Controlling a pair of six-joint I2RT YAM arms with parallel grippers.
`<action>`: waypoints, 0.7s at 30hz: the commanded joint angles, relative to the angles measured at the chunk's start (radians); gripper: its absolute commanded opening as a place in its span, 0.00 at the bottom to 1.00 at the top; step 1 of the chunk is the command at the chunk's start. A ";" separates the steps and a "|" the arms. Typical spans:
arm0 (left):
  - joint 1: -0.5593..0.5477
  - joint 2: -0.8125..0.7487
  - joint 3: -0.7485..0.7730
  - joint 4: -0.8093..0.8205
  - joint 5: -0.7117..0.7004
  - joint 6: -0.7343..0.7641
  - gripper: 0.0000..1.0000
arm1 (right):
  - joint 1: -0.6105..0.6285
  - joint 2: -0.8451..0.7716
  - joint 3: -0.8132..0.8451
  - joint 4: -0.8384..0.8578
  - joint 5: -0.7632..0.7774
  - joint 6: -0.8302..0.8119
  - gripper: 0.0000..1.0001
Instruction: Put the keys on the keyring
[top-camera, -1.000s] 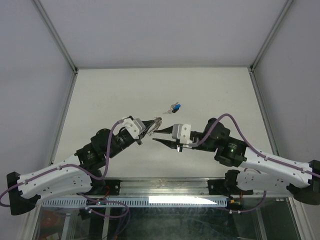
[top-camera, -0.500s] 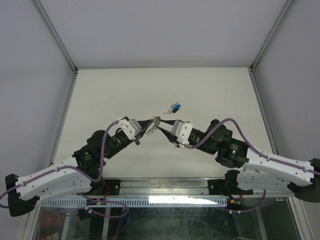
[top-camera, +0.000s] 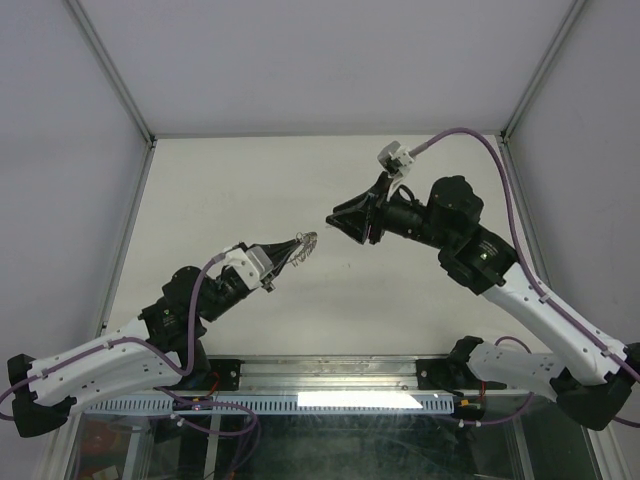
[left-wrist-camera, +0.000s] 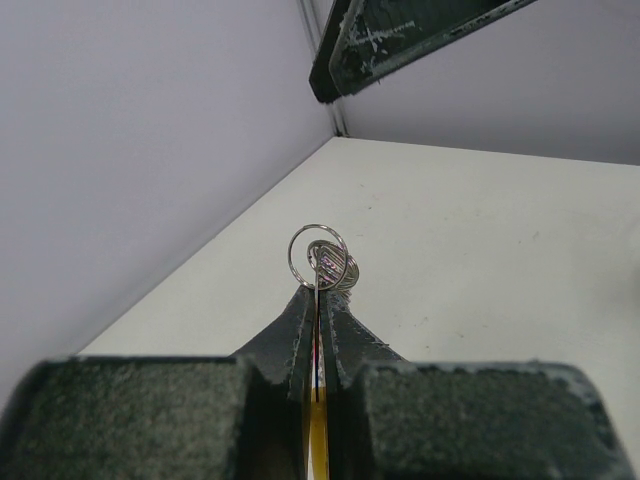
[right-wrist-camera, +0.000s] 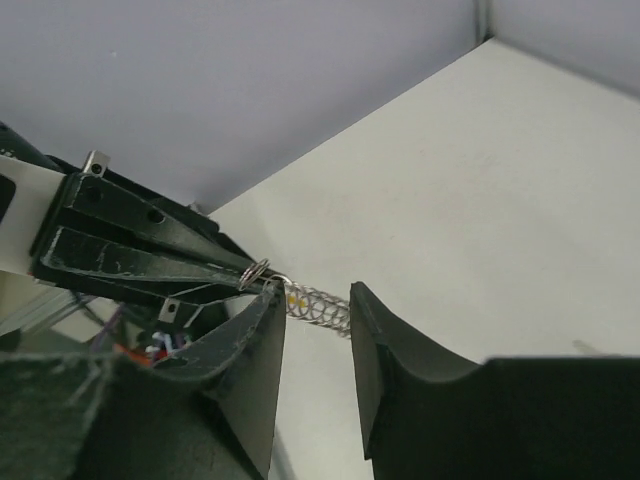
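Now the left gripper (top-camera: 295, 249) is clamping fully shut on one end of the keyring (right-wrist-camera: 318, 306), holding it up over the table (top-camera: 220, 190). Nearby, the right gripper (top-camera: 335, 220) is hovering just apart from it, fingers spread and gripping nothing.

Saw no legible text, label, brand, number or sign in any view. Nothing readable.
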 joint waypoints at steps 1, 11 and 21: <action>0.002 -0.002 0.012 0.070 -0.005 0.007 0.00 | -0.001 0.024 0.072 -0.025 -0.117 0.227 0.34; 0.002 0.028 0.022 0.079 -0.053 0.001 0.00 | 0.151 0.039 0.088 -0.085 0.143 0.380 0.30; 0.002 0.030 0.029 0.077 -0.053 -0.003 0.00 | 0.217 0.077 0.077 -0.100 0.285 0.496 0.36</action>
